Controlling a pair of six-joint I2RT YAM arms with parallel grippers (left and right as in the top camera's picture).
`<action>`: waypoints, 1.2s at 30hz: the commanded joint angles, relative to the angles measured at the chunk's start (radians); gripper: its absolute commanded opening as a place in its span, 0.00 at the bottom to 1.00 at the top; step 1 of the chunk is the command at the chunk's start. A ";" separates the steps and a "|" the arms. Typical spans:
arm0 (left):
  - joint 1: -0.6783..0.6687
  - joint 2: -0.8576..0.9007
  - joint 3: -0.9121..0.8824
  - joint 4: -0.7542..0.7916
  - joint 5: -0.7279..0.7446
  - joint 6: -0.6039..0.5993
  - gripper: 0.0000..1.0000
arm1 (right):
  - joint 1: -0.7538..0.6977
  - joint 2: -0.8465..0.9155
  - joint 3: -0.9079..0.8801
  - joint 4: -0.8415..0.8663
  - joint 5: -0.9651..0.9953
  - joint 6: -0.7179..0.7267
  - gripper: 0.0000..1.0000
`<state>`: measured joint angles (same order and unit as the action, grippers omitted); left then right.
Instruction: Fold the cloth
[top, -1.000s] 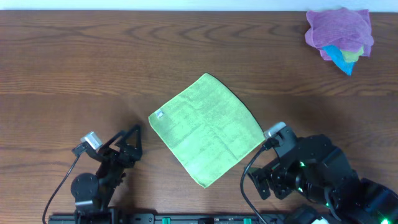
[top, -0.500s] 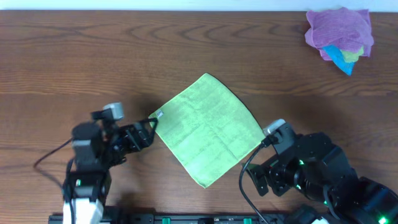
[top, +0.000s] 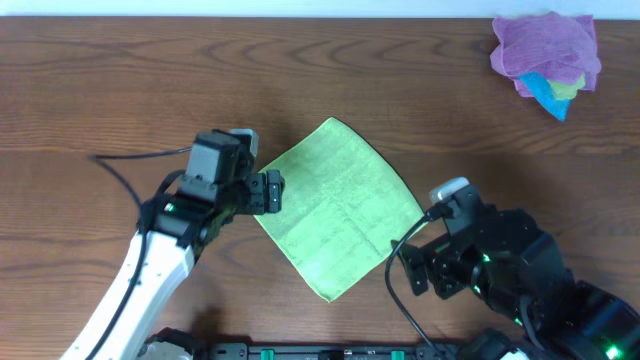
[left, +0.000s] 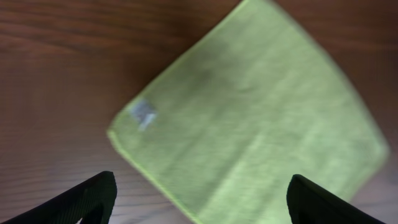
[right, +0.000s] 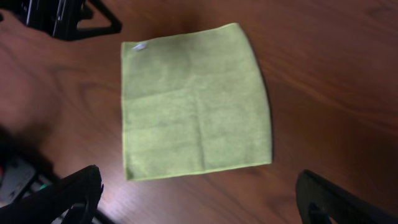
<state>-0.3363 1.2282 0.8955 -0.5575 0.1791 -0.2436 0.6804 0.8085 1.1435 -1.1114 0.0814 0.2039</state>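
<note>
Where the dark wood-grain table (top: 120, 80) carries the lime-green square microfibre cloth (top: 335, 205), the cloth lies flat and unfolded between the two tools. The left gripper (top: 268, 192) hangs over the tagged corner, jaws wide and holding nothing. The right gripper (right: 199, 186), jaws fully spread and empty, stands just beside the opposite corner. Risk: closing too far outboard would catch only the small white tag (left: 143, 114) or bunch the corner. Being square, the cloth has no long axis; its tagged diagonal runs from tool to tool.
</note>
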 joint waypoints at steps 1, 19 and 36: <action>-0.005 0.071 0.024 -0.015 -0.129 0.042 0.87 | -0.025 0.023 -0.002 0.001 0.076 0.053 0.99; -0.006 0.236 0.039 -0.065 -0.163 0.050 0.33 | -0.113 0.162 -0.002 0.051 0.071 0.062 0.98; -0.026 0.255 0.038 -0.013 -0.127 -0.017 0.06 | -0.113 0.190 -0.002 0.045 0.068 0.072 0.97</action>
<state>-0.3470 1.4597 0.9020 -0.5907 0.0998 -0.3325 0.5800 0.9997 1.1435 -1.0645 0.1364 0.2573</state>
